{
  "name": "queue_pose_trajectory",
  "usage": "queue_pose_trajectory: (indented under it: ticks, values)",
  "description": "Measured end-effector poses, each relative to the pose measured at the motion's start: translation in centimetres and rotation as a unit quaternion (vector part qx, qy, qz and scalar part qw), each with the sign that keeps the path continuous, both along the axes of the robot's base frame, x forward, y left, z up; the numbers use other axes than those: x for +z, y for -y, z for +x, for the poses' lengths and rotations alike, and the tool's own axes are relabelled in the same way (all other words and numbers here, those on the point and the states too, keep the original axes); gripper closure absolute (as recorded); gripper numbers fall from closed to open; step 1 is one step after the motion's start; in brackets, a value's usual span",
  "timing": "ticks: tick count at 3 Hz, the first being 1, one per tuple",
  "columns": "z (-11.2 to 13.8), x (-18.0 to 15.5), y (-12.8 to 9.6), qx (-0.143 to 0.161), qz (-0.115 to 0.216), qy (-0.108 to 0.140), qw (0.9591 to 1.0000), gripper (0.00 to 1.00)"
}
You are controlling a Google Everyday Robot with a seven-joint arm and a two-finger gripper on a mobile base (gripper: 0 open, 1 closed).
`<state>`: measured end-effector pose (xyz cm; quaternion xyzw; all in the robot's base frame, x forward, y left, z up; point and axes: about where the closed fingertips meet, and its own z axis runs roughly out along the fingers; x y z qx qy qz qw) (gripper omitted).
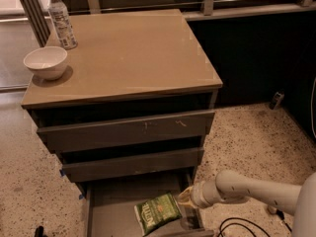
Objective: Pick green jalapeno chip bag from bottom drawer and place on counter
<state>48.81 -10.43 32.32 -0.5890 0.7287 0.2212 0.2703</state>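
Observation:
The green jalapeno chip bag (pixel 158 211) lies flat on the grey floor of the open bottom drawer (pixel 113 206), toward its right side. My gripper (pixel 186 197) comes in from the right on a white arm and sits at the bag's upper right edge, at the drawer's right side, touching or nearly touching the bag. The tan counter (pixel 133 53) tops the cabinet above the two upper drawers.
A white bowl (pixel 45 61) and a clear water bottle (pixel 61 21) stand at the counter's left side. The two upper drawers (pixel 128 132) jut out slightly over the bottom drawer. Black cables (pixel 237 226) lie on the speckled floor at lower right.

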Motion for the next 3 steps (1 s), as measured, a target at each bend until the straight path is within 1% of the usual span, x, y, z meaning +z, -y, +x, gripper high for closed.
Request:
queue_pose_trajectory:
  ticks: [1,2,3]
  values:
    - [0.0,-0.3,-0.1,0.003,0.0,-0.001,1.0,1.0]
    - [-0.2,-3.0,-0.6,0.028,0.003,-0.013,0.9995,1.0]
    - [-0.6,-6.6,-3.0,0.066,0.015,-0.029,0.9973,0.81]
